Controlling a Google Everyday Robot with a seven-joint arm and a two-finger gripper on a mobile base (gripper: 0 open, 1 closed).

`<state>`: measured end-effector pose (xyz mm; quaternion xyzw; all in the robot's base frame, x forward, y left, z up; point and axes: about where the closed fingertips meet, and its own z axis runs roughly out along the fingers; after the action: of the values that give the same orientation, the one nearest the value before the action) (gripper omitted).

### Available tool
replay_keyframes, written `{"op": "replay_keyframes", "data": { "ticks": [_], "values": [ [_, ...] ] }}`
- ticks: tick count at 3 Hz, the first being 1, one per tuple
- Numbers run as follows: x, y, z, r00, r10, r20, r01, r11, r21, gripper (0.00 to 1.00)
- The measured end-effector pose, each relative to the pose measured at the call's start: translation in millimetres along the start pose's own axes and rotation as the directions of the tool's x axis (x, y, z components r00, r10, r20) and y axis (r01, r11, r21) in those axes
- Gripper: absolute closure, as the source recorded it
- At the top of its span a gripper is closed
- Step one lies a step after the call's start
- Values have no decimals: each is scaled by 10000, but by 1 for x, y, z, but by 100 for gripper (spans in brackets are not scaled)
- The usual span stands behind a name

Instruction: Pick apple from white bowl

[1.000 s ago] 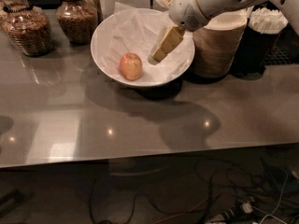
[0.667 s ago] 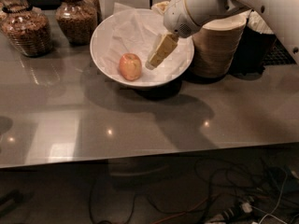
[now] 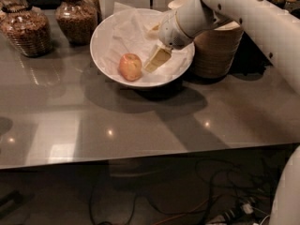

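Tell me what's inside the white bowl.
An apple on crinkled paper, with the gripper in there beside it. Under the paper, the floor of the bowl is hidden.

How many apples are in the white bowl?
1. The apple lies in the white bowl, near its front rim; the gripper hovers close beside it. The arm could hide another behind.

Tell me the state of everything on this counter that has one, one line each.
apple: lying on the paper inside the bowl, not lifted.
white bowl: upright on the table, lined with crinkled paper, holding the apple.
gripper: lowered into the bowl, just right of the apple.
left jar: upright, filled with brown contents.
right jar: upright, filled with brown contents.
stacked beige bowls: upright stack, right of the white bowl.
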<state>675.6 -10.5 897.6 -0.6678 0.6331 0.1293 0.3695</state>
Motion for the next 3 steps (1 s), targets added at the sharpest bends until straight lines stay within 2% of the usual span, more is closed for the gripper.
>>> {"op": "replay_keyframes", "data": {
  "ticks": [2,3],
  "values": [
    [5,10,32,9999,164,23,-162,9971,-738,25],
    [1,9,43,9998,136,169,-120,9957,-920,25]
  ]
}}
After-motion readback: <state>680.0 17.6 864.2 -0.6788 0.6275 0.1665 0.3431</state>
